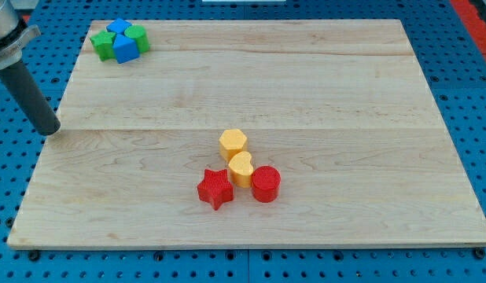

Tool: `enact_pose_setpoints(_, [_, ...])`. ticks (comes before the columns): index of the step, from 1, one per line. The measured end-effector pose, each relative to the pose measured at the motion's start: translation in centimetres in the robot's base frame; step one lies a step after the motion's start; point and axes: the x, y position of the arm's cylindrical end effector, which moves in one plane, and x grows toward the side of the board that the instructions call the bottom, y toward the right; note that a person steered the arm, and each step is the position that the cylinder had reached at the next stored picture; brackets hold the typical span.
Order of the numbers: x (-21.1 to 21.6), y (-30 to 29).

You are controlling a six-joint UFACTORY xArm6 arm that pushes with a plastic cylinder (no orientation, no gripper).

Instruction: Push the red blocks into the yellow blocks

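A red star block (215,189) and a red round block (266,184) lie near the view's bottom middle of the wooden board (322,86). Between them sits a yellow heart-shaped block (241,168), touching both. A yellow hexagonal block (233,143) sits just above it, touching it. My tip (48,130) is at the board's left edge, far to the left of these blocks and touching none.
A cluster of two green blocks (103,45) (138,36) and two blue blocks (125,49) (118,27) sits at the board's top left corner. A blue perforated table (471,94) surrounds the board.
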Motion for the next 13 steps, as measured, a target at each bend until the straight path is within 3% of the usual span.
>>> enact_pose_setpoints(1, [0.0,-0.2])
enact_pose_setpoints(4, [-7.0,0.2])
enact_pose_setpoints(5, [-5.0,1.4])
enact_pose_setpoints(9, [-4.0,2.8])
enact_pose_setpoints(10, [2.7,6.7])
enact_pose_setpoints(11, [12.1,11.7])
enact_pose_setpoints(12, [17.2,14.3])
enact_pose_setpoints(13, [15.6,23.4])
